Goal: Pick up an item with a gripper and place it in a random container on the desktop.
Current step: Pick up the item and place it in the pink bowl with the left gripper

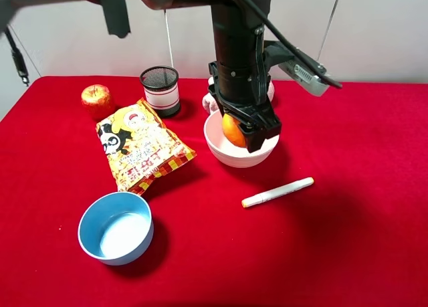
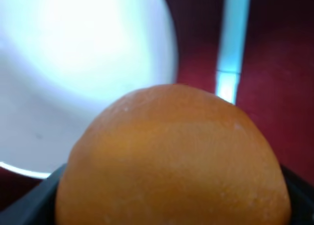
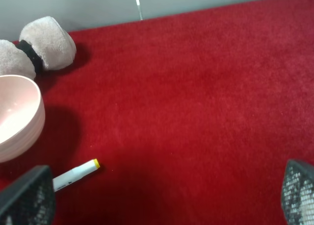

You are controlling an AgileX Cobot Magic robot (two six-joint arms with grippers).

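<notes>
left claw point(image 1: 249, 130) is clenched on the orange point(image 1: 233, 130), holding it right over the mouth of the pale pink bowl point(image 1: 231, 158). from where i stand i can't tell if the fruit touches the inside of the bowl. on the left wrist cam the orange fills the lower middle of the shot, with dark jaw bits hugging it on both sides and the bowl a blurry white behind it.

right claw point(image 3: 162, 198) is released, fingers point(image 3: 27, 198) spread wide with nothing between them, hanging over bare red worktop point(image 1: 354, 247). its cam shows the pink bowl off to one side and a beige plush thing point(image 3: 46, 41) past it.

other stuff on the worktop: a white marker point(image 1: 277, 192) just in front of the pink bowl, a blue bowl point(image 1: 88, 240) near the front edge, a snack bag point(image 1: 142, 146) between the two bowls, a black mesh cup point(image 1: 160, 91) and an apple point(image 1: 97, 101) at the back.
</notes>
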